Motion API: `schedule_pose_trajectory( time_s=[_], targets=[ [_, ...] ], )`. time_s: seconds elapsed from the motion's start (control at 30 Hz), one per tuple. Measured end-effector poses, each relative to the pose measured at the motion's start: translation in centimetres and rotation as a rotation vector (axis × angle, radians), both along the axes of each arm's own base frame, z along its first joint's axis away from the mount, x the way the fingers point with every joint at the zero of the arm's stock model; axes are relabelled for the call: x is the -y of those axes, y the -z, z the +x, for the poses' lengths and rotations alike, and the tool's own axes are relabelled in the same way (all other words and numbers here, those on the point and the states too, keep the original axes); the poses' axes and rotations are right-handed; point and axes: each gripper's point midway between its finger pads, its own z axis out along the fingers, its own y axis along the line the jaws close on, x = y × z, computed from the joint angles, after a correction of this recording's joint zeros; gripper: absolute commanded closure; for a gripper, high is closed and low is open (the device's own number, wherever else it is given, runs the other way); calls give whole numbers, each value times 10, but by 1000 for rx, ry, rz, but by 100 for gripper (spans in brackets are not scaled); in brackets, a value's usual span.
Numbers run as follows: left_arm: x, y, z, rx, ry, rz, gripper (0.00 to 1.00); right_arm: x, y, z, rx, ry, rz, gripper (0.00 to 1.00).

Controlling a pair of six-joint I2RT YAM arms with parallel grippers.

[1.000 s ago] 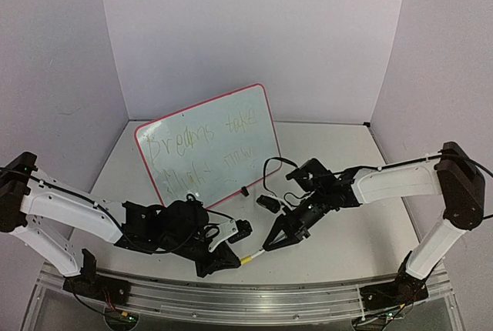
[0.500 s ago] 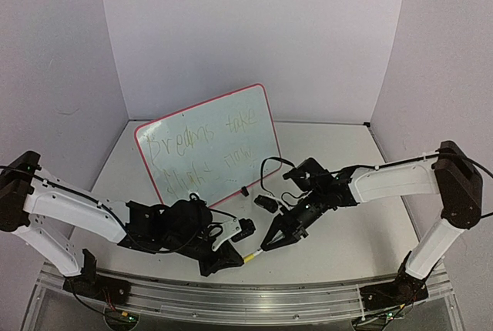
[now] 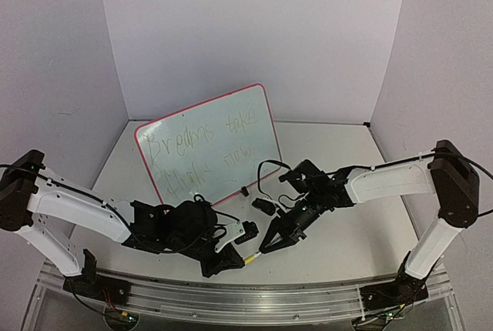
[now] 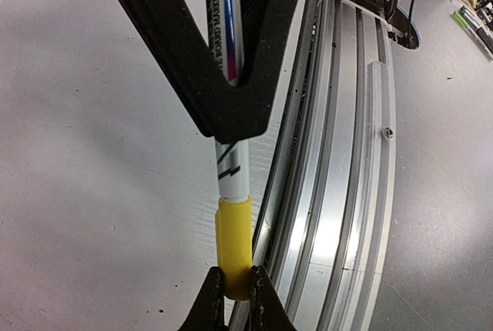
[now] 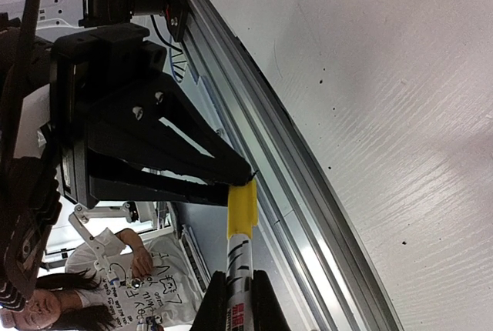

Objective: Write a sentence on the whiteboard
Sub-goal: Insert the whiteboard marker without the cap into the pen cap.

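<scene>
The whiteboard (image 3: 208,142) leans upright at the back left of the table, pink-red bordered, with faint yellow-green writing in two lines. A white marker (image 3: 258,251) with a yellow cap (image 3: 249,255) is held level between both grippers near the front rail. My left gripper (image 3: 240,259) is shut on the yellow cap (image 4: 233,246), its fingertips (image 4: 209,300) pinching the cap's end. My right gripper (image 3: 269,244) is shut on the marker's printed barrel (image 5: 240,269). The cap (image 5: 242,208) sits on the barrel. The whiteboard does not show in either wrist view.
An aluminium rail (image 3: 254,300) runs along the table's front edge, right below the marker (image 4: 339,154). A small black object (image 3: 264,206) lies on the table by the board's lower right corner. Purple walls close in the back and sides.
Both grippers have shifted slightly with the marker still held between them; the right arm has moved a little to the left. The cap stays on the barrel.
</scene>
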Motion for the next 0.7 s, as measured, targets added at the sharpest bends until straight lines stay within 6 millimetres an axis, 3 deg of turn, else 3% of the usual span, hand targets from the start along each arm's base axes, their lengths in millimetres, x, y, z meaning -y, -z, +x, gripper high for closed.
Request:
schedule_pose_trajectory(
  time_s=[0.7],
  targets=[
    [1,2,5,-4,24,48,100,-2,3,2,4,7,-21,100]
  ],
)
